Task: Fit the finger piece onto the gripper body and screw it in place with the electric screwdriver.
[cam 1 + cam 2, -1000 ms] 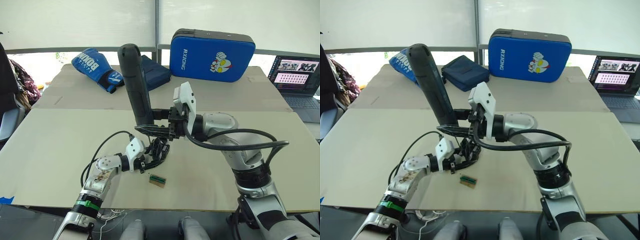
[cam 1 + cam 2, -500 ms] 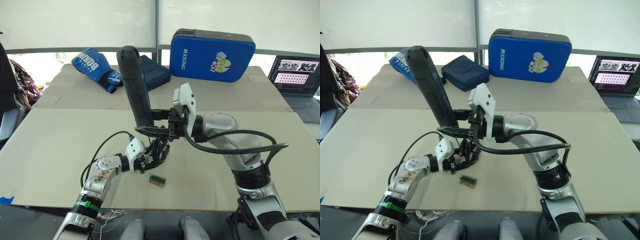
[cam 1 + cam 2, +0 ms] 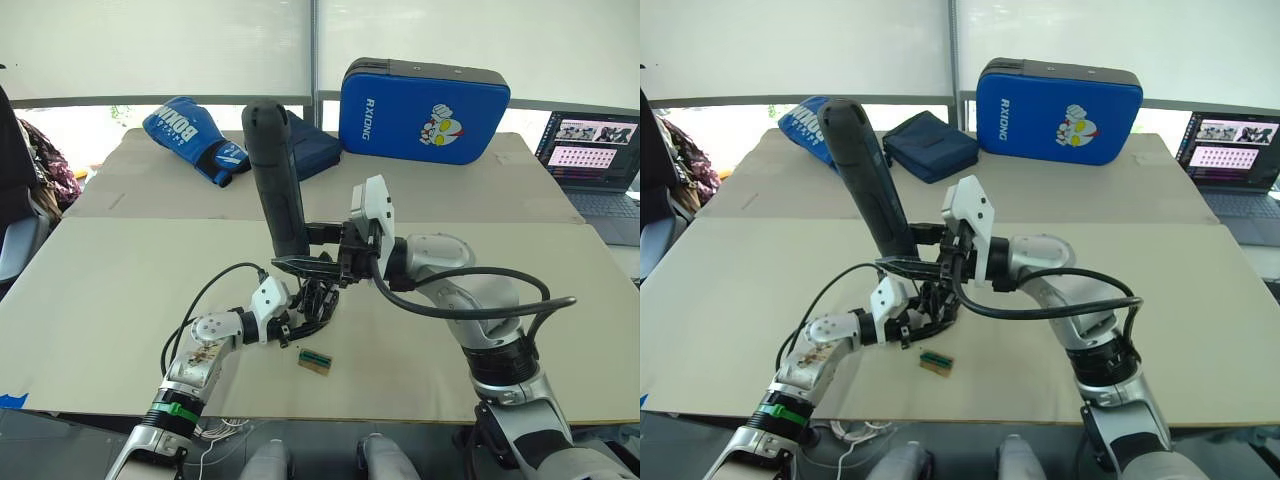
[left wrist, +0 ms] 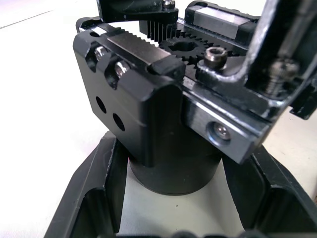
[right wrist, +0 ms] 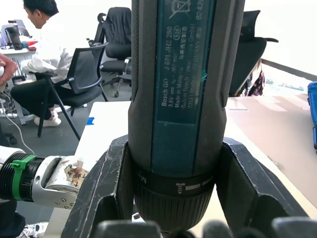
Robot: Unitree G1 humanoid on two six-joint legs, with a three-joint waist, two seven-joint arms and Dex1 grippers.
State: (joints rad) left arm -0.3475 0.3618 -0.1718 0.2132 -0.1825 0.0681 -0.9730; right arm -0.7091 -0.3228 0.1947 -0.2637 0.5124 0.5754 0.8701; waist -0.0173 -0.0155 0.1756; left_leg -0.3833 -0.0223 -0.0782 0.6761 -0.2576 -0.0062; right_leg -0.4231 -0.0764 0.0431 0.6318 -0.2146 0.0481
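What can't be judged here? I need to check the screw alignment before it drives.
- Screwdriver bit tip: hidden behind the right gripper in the head views; the electric screwdriver is cut off in the right wrist view.
- Finger piece: can't be singled out on the gripper body.
- Green-topped block: too small to read.

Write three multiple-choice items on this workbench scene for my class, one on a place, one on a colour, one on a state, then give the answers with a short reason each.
1. Where does the small green-topped block lie?
A. on the table in front of the left gripper
B. on the laptop
C. on the blue pad

2. What colour is the boxing glove?
A. red
B. blue
C. yellow

3. How is the electric screwdriver held?
A. lying flat
B. near upright in the right gripper
C. hanging off the table edge

Answers:
1. A, the green-topped block sits on the table by the left gripper.
2. B, the boxing glove is blue.
3. B, the right gripper clamps the electric screwdriver, bit pointing down.
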